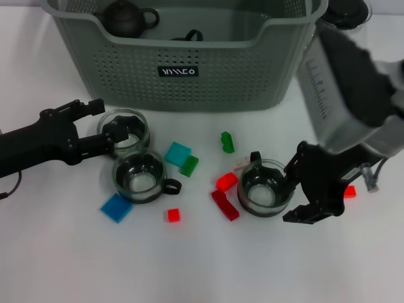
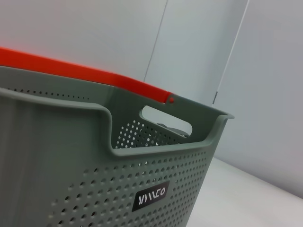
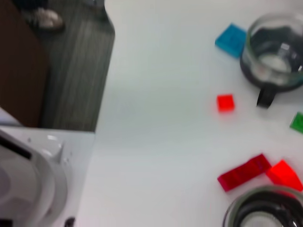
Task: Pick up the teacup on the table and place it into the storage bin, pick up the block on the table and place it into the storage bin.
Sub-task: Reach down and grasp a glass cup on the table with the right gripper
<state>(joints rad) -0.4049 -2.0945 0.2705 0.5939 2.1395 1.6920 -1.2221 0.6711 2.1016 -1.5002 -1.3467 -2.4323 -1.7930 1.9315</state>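
Observation:
The grey-green storage bin [image 1: 189, 69] stands at the back and fills the left wrist view [image 2: 94, 179]. Three glass teacups stand in front of it: one at left [image 1: 126, 129], one just before it [image 1: 140, 177], one at right [image 1: 265, 188]. My left gripper [image 1: 104, 123] is open at the left cup's side, its lower finger at the rim. My right gripper [image 1: 295, 188] is open just right of the right cup [image 3: 265, 210]. Blocks lie between: teal [image 1: 178, 153], green [image 1: 189, 165], green [image 1: 227, 142], red [image 1: 226, 182], dark red [image 1: 225, 204], small red [image 1: 172, 215], blue [image 1: 116, 207].
A dark teapot [image 1: 129, 17] sits inside the bin. A glass pitcher [image 1: 347, 12] stands to the right of the bin. Another red block [image 1: 349, 191] lies right of my right gripper. The right wrist view shows the table's edge [image 3: 106, 94] with floor beyond.

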